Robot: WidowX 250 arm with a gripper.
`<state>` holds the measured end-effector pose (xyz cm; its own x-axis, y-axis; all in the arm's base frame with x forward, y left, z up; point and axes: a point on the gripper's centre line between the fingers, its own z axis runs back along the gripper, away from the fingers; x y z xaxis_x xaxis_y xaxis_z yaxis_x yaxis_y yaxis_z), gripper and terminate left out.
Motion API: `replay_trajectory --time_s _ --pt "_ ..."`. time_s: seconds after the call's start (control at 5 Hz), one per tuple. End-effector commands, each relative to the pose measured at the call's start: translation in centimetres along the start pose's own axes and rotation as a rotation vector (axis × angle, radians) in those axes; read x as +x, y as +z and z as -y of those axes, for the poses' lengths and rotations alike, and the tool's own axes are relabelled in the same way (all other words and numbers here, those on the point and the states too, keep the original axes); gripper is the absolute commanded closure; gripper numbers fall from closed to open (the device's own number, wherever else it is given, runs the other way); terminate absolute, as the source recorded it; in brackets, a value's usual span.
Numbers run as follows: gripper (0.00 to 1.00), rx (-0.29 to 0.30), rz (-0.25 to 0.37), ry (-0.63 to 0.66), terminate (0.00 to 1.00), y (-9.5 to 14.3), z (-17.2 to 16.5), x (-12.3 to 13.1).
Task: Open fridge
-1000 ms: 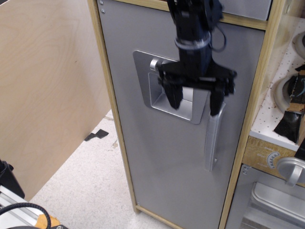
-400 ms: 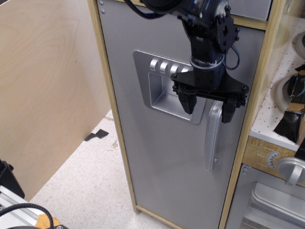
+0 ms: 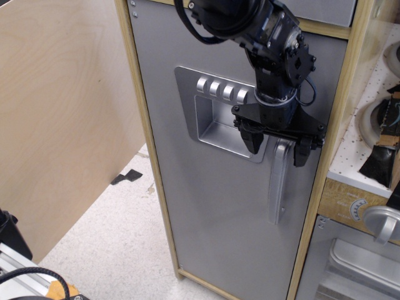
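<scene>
The fridge (image 3: pixel 212 212) is a tall cabinet with a light wood frame and a matte silver door, which is shut. A recessed dispenser panel (image 3: pixel 215 119) with round buttons sits in the upper door. A vertical silver handle (image 3: pixel 278 184) runs down the door's right side. My black gripper (image 3: pixel 278 149) is open and points down at the top of the handle. One finger is left of the handle's top end and the other is right of it. The top of the handle is partly hidden behind the fingers.
A plywood wall (image 3: pixel 62 112) stands at the left. To the right of the fridge is a white pegboard shelf (image 3: pixel 375 125) with toy items, and below it a small silver oven door (image 3: pixel 356 262) with a round knob (image 3: pixel 382 224). Speckled floor (image 3: pixel 119 237) lies below.
My gripper has moved right and down from in front of the dispenser panel to the top of the handle. The dispenser buttons now show. The door has not moved.
</scene>
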<state>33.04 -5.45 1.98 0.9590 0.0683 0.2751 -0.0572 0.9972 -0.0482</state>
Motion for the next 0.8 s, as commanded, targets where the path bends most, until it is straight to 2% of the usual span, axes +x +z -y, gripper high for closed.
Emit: replay_trajectory --time_s 0.0,0.2,0.6 --pt "0.0 -0.016 0.096 -0.031 0.0 -0.4 0.0 1.9" --pt "1.0 -0.007 0.092 -0.029 0.0 -0.3 0.1 1.6" --pt "1.0 0.006 0.045 0.028 0.0 1.0 0.5 -1.0"
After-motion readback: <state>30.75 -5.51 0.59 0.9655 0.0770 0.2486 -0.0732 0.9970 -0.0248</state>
